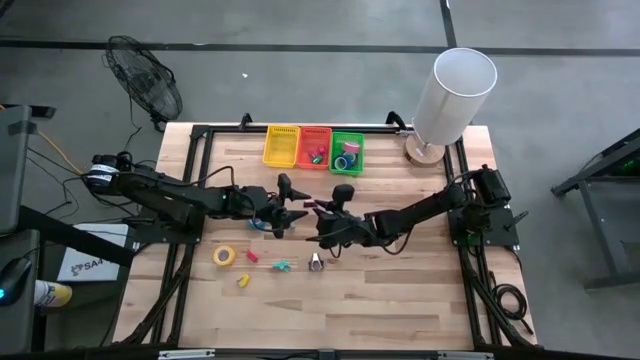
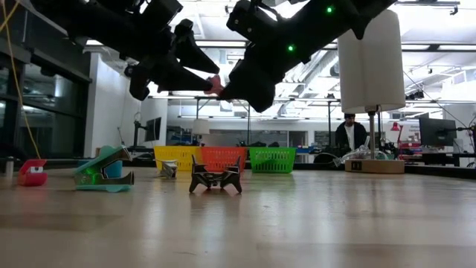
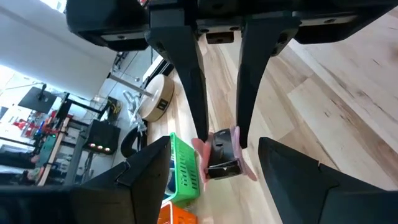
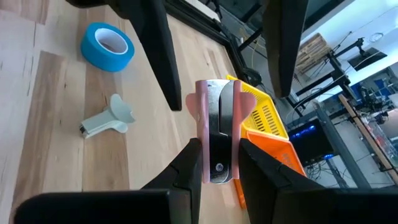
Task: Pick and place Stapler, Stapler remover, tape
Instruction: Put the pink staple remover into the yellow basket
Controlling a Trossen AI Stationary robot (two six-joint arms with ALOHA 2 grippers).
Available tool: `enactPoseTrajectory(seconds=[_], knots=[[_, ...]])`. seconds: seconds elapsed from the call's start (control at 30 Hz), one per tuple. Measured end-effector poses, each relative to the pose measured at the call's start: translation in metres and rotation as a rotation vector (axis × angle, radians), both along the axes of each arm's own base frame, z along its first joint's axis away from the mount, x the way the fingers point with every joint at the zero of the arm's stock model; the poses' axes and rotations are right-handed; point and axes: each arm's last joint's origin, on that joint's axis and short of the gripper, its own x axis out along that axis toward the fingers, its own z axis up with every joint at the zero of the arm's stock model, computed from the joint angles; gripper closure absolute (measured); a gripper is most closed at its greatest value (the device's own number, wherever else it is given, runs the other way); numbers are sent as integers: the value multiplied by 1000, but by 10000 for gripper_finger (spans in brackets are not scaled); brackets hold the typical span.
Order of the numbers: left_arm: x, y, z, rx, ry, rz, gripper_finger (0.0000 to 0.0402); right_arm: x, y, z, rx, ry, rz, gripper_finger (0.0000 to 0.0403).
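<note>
A pink staple remover (image 4: 217, 127) with a metal middle hangs in the air over the table's centre, between both grippers. My right gripper (image 4: 219, 168) reaches in from the right and is shut on it. My left gripper (image 3: 214, 177) faces it from the left, open wide, with one finger on each side of the remover (image 3: 221, 154) and clear of it. A blue tape roll (image 4: 107, 45) and a grey staple remover (image 4: 107, 121) lie flat on the wood below. A yellow tape roll (image 1: 224, 255) lies nearer the front. More tape rolls sit in the green basket (image 1: 347, 152). My right gripper pinches the pink staple remover between its two fingers (image 4: 194, 163), one on each pink side wall (image 4: 202, 134) at the end nearest the wrist. The fingers come roughly level from the table's right. The remover sticks forward out of the fingers, lifted clear of the table (image 2: 215, 85).
Yellow (image 1: 281, 146), orange (image 1: 314, 146) and green baskets stand in a row at the far edge, next to a white cylinder lamp (image 1: 455, 90). A teal staple remover (image 2: 104, 171), a black one (image 2: 216, 177) and a small red item (image 2: 32, 173) lie on the near part of the table.
</note>
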Motion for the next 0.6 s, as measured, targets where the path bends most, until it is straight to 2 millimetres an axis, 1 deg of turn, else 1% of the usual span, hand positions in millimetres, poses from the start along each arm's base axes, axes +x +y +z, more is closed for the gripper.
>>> enactPoseTrajectory(seconds=[0.37,0.5,0.6], knots=[[0,0,0,-12,-3,10,163,2,1,3,-52,13,38,331],[0,0,0,-25,-5,-6,163,1,0,3,-70,19,25,331],[0,-1,0,-28,-4,-13,171,1,0,3,-76,21,18,331]])
